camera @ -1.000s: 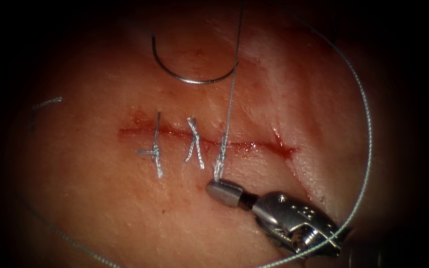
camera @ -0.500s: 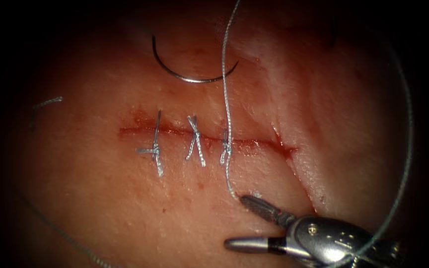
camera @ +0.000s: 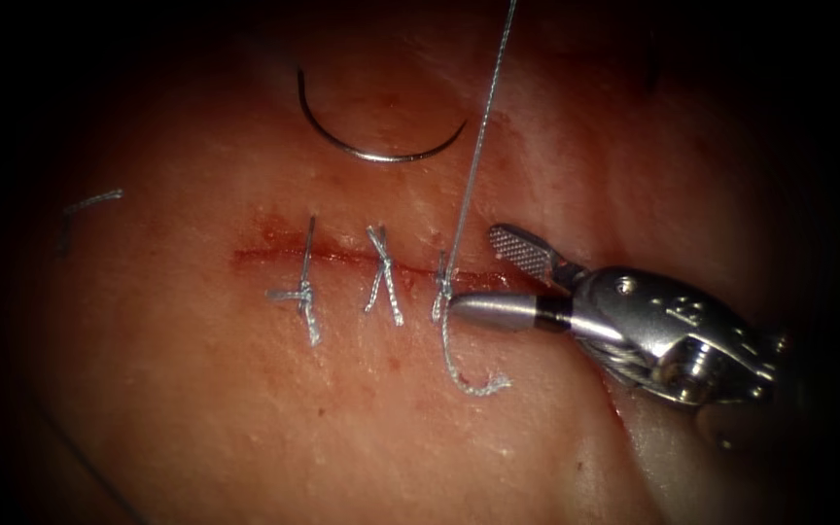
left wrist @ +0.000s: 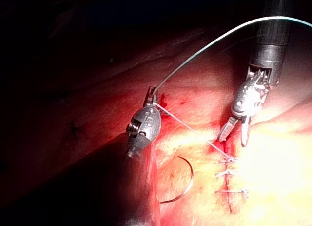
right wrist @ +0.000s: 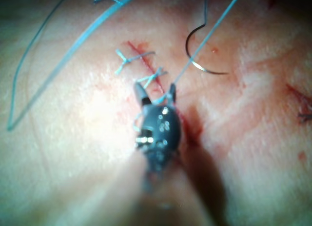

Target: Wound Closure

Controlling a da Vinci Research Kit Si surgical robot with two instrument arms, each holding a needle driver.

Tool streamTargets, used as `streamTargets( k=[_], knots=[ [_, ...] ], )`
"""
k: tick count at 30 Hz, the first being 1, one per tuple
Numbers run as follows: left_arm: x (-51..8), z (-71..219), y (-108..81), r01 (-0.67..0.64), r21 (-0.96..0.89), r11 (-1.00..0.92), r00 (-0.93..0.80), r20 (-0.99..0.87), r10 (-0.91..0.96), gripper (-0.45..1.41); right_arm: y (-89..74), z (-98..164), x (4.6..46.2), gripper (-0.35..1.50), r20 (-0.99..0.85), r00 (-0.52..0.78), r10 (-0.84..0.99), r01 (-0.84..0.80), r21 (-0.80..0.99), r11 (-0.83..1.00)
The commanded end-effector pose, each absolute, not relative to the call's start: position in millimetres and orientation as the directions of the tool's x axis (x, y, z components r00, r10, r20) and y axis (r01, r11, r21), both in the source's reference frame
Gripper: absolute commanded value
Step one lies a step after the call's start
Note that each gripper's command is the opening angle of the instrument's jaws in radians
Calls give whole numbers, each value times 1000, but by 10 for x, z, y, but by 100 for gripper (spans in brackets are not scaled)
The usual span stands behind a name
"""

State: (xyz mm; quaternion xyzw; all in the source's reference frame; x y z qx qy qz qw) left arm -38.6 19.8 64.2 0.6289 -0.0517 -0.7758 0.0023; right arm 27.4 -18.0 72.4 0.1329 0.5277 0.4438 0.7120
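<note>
The curved needle (camera: 371, 148) lies free on the tissue (camera: 196, 408) beyond the cut (camera: 342, 259), held by neither tool. Three knotted stitches cross the cut; the right-hand one (camera: 440, 292) has a short curled tail (camera: 467, 379) in front of it. From that knot the thread (camera: 478, 146) runs taut upward. My right tool (camera: 473, 271) stands open just right of the knot, one jaw on each side of the cut, nothing gripped. In the left wrist view my left tool (left wrist: 153, 95) is shut on the thread, and the right tool (left wrist: 233, 140) is open above the stitches (left wrist: 229, 174).
A loose cut end of thread (camera: 89, 202) lies on the tissue at the far left. Red fluid marks the cut's edges. In the right wrist view a long slack loop of thread (right wrist: 73, 45) lies on the tissue beside the open right tool (right wrist: 155, 89) and the needle (right wrist: 202, 57).
My right tool let go of the short tail, opened, and moved up and right to the third knot. The tail now lies curled; the long thread went slack, then taut again.
</note>
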Motion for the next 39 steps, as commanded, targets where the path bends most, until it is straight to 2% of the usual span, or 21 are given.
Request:
streamTargets(
  k=[1, 23, 30, 31, 32, 33, 34, 39],
  knots=[
    [-393, 643, 201, -59, 85, -995, -205, -976, -71, -45, -172, 735, 287, 133, -632, 41, 774, -502, 657, 563],
    [-402, 626, 196, -50, 103, -993, -195, -977, -91, -45, -162, 768, 340, 133, -635, 54, 770, -479, 660, 578],
    [-407, 621, 192, -44, 106, -993, -189, -977, -96, -45, -163, 770, 345, 130, -635, 57, 770, -480, 659, 579],
    [-407, 620, 192, -44, 106, -993, -188, -978, -96, -45, -164, 770, 345, 125, -635, 58, 770, -479, 659, 579],
    [-408, 620, 192, -43, 106, -993, -187, -978, -96, -45, -166, 769, 343, 81, -635, 61, 770, -471, 662, 583],
    [-408, 620, 192, -43, 106, -993, -186, -978, -96, -45, -167, 768, 341, 17, -649, 75, 757, -460, 651, 604],
    [-408, 620, 192, -43, 106, -993, -186, -978, -96, -45, -167, 767, 339, -35, -656, 82, 750, -454, 646, 614],
    [-407, 619, 192, -40, 111, -993, -185, -978, -102, -45, -160, 766, 330, -35, -675, 67, 735, -463, 632, 622]
  ],
)
